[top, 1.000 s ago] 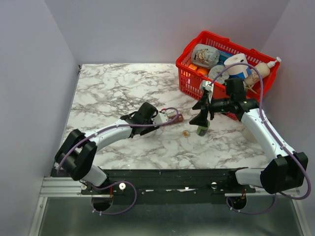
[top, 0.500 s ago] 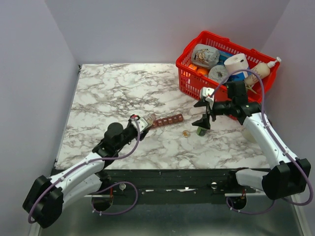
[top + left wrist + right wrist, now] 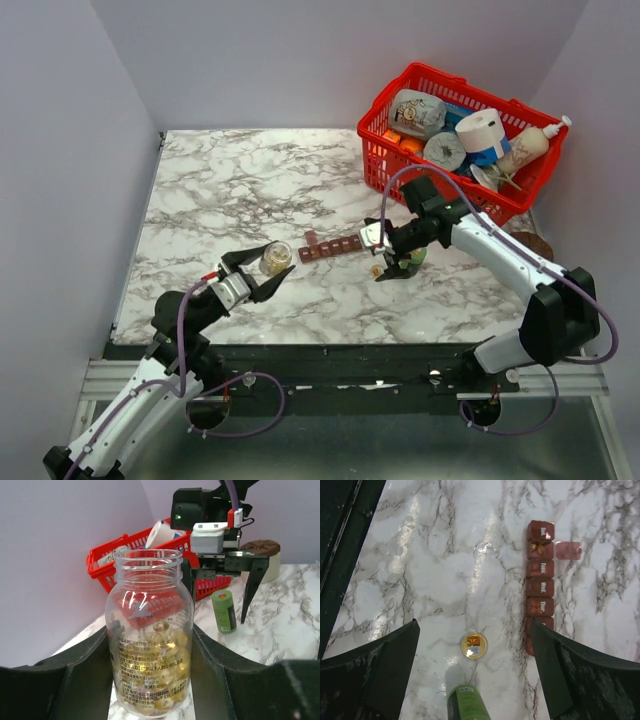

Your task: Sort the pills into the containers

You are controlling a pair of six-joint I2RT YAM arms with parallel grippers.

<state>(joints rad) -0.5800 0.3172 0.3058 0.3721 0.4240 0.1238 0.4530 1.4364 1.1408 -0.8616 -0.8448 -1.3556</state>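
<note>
My left gripper (image 3: 268,268) is shut on a clear uncapped pill bottle (image 3: 276,257), held upright over the near-left table. In the left wrist view the bottle (image 3: 150,640) is partly filled with yellow pills (image 3: 172,650) between my fingers (image 3: 75,680). The dark red pill organiser strip (image 3: 333,246) lies mid-table. In the right wrist view the organiser (image 3: 540,587) has one lid (image 3: 568,550) flipped open, with orange specks in that compartment (image 3: 538,547). My right gripper (image 3: 388,262) is open and empty above a gold bottle cap (image 3: 474,645).
A small green bottle (image 3: 466,703) stands just by the cap, under my right gripper (image 3: 475,675). A red mesh basket (image 3: 376,160) full of items sits at the back right. A brown tape roll (image 3: 262,560) lies at the right edge.
My left arm rose high over the table with the bottle. My right gripper moved left and nearer, over the cap and green bottle.
</note>
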